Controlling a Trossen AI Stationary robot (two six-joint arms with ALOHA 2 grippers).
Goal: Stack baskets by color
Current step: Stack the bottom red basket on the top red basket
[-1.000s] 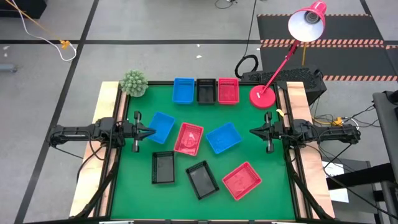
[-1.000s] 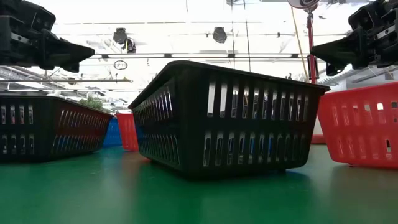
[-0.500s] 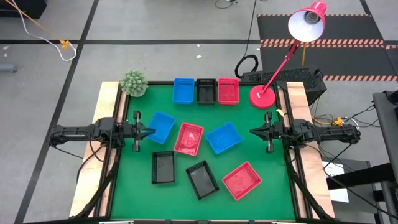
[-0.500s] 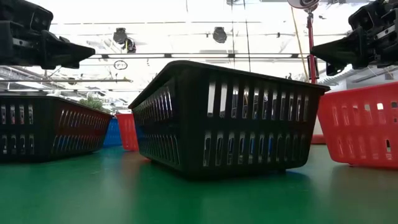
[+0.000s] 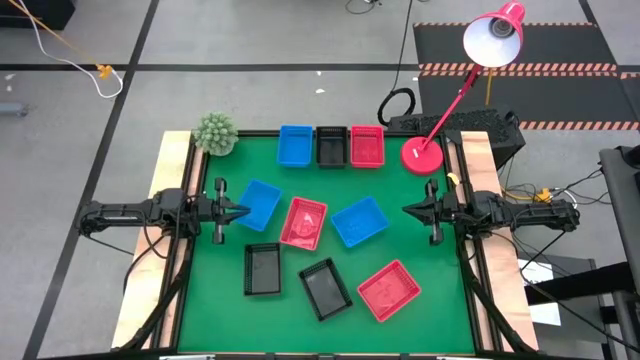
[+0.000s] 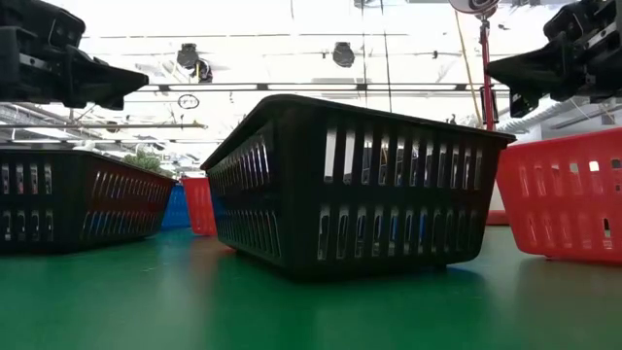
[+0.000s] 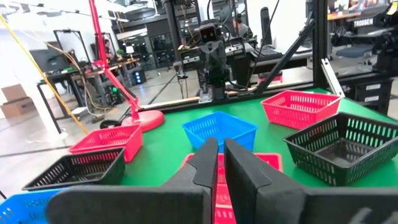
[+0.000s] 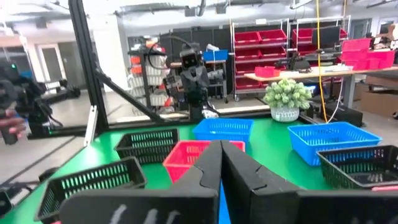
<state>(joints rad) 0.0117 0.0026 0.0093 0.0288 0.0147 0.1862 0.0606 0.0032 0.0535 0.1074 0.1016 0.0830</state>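
Starting: left gripper [image 5: 243, 211] by blue basket [image 5: 259, 203], frame's left; fingers nearly closed, empty.
Right gripper [image 5: 407, 211]: closed, empty.
Advice: open wide, straddle one wall.

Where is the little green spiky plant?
In the high view, the plant sits at the table's far left corner, just left of the blue basket that starts the back row of three baskets.
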